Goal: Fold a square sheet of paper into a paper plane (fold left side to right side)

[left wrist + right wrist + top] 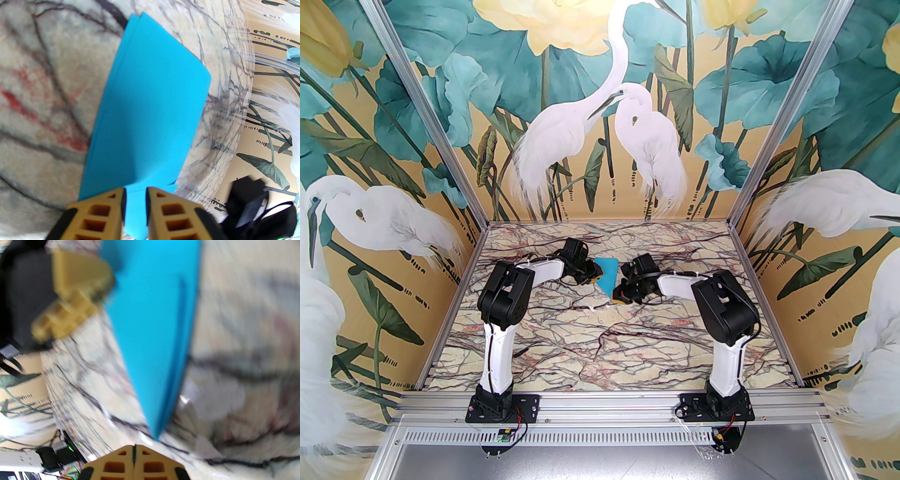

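Square sheet of paper (608,274) lies on the marble table (600,347). It is doubled over into a narrow strip, and the long edges run away from the arm bases.

In the left wrist view two layers show. Their edges sit slightly out of line at the sheet's far corner. The outer long edge is clean and straight.

Left gripper (136,194) is at the sheet's left side. Its fingers stand a narrow gap apart, with the sheet's near edge showing blue in the gap. Cannot tell whether the pads bear on the paper.

Right gripper (134,448) is at the sheet's near right corner, fingers pressed together with nothing between them. The sheet's pointed corner ends just short of the tips, though blur makes contact uncertain.

Room around the sheet:
- On the side toward the bases there is a wide stretch of bare marble, running to the aluminium rail (600,403).
- Beyond the sheet is a narrower band of marble, up to the painted back wall (600,140).
- To the sheet's left and right, both forearms lie low over the table and close off the flanks.
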Controlling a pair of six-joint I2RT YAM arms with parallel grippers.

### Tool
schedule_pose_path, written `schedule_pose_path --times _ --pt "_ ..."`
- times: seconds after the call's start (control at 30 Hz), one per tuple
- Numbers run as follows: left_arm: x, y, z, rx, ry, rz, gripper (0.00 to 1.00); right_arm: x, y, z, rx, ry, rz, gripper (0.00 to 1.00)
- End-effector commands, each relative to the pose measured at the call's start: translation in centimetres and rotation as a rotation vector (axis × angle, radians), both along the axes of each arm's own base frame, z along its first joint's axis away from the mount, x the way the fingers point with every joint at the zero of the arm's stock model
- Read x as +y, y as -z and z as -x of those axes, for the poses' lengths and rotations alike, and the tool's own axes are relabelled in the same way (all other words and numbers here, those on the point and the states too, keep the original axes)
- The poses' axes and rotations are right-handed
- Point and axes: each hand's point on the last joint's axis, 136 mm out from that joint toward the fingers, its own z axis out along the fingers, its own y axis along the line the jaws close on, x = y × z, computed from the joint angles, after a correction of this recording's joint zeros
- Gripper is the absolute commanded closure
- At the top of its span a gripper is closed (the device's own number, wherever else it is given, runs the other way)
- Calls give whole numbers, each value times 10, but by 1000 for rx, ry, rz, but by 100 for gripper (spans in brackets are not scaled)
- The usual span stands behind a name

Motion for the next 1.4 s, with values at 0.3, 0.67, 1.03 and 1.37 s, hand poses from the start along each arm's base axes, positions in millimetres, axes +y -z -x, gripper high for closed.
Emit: schedule_pose_path --times 0.3,0.67,1.03,1.37 --pt "6 24 9 47 13 -57 76 -9 56 -20 61 22 126 100" --pt "37 -4 -19 -26 -30 -42 72 -23 77 1 100 17 179 100" --pt "38 -33 -18 -76 -48 35 64 -15 59 -8 60 6 137 100" --pt "-19 -47 14 -89 34 187 83 -13 56 -11 55 6 136 100"
